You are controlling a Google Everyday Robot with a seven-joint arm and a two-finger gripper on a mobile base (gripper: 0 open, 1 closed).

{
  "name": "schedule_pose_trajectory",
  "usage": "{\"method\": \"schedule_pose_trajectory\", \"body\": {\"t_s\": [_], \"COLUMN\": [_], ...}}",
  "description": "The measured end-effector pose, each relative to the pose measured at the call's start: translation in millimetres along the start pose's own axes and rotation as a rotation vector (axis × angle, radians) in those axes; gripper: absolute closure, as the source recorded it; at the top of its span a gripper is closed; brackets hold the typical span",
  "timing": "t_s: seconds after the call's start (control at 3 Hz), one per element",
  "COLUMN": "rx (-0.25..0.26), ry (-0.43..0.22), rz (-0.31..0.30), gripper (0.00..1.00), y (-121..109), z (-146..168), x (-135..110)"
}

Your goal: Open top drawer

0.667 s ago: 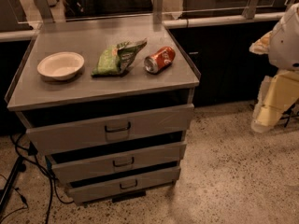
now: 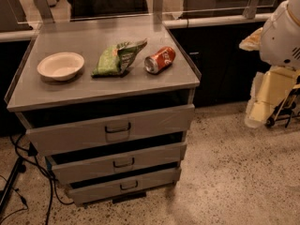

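Top drawer [image 2: 110,128] well left of tool [image 2: 268,96], w/o contact; tool state unclear.

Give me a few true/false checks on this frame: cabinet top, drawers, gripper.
1. The soda can lies on its side on the cabinet top. True.
2. The bowl sits to the right of the can. False: it is at the left end, with the green bag between it and the can.
3. The gripper is on the handle of the top drawer. False: it hangs at the right edge of the view, clear of the cabinet and away from the handle.
4. The top drawer front is the widest of the three. True.
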State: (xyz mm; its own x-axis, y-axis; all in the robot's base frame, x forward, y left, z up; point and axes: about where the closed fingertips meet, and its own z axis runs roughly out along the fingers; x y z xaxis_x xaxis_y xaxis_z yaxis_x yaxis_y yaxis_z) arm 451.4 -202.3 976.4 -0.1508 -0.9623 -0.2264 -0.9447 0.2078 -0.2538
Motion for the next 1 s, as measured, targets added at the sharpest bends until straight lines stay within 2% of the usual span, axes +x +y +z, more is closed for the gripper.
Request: {"method": "schedule_pose_trajectory", "body": {"t_s": [0.33,0.67,1.0], "rx": [-0.005,-0.080,-0.168], "ry": [-0.003,-0.032,-0.066], "rz": [0.002,-0.047,-0.119], "gripper": [0.00,0.00,0.00], "y": [2.7,34.5,74.8], "z": [2.4,39.6,86.4], "x": [0.2,-24.4,-64.9]}}
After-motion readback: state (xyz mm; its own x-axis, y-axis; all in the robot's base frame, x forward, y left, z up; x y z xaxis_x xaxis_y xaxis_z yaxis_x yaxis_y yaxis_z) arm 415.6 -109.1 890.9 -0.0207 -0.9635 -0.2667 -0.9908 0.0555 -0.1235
